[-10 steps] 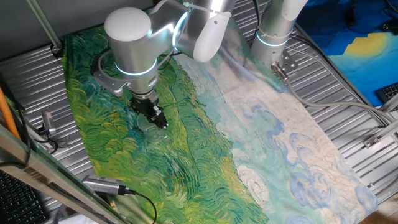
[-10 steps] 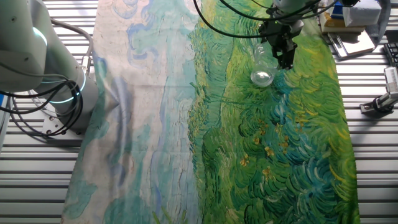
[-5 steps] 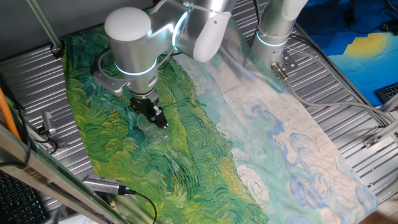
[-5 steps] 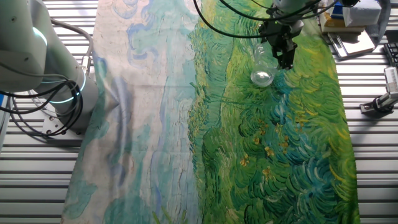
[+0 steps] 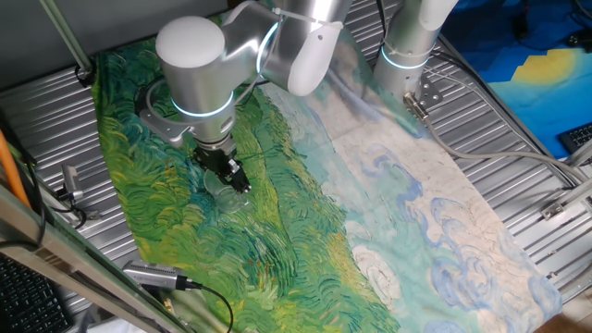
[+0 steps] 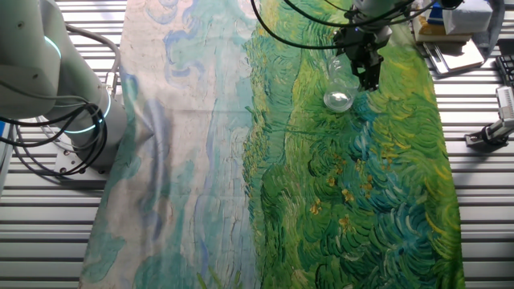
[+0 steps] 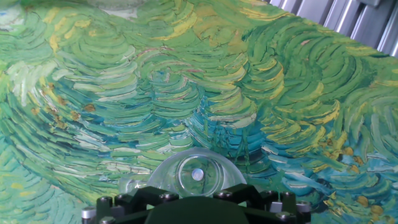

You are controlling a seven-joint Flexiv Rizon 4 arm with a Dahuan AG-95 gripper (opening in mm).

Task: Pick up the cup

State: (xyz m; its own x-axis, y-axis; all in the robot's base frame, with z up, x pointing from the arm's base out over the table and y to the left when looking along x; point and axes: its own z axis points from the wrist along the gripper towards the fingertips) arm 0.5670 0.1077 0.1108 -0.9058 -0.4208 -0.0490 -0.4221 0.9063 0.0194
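The cup (image 6: 339, 90) is clear and colourless, and stands on the green part of the painted cloth (image 6: 377, 201). In the one fixed view it shows faintly (image 5: 228, 189) just under the black fingers. My gripper (image 5: 231, 176) is down at the cup and its fingers are wide open, not holding the cup; from the other side the gripper (image 6: 368, 74) is at the cup's right. In the hand view the cup's round base (image 7: 198, 175) sits right in front of the gripper body, and the fingertips are hidden.
The cloth covers the ribbed metal table (image 5: 518, 120). A second robot base (image 5: 407, 55) stands at the back. A metal clamp (image 5: 69, 185) and a cable plug (image 5: 153, 275) lie near the cloth's left edge. Boxes and tools (image 6: 458, 40) lie beside the cloth.
The arm's upper body has shifted very slightly. The gripper and the cup stay in the same place.
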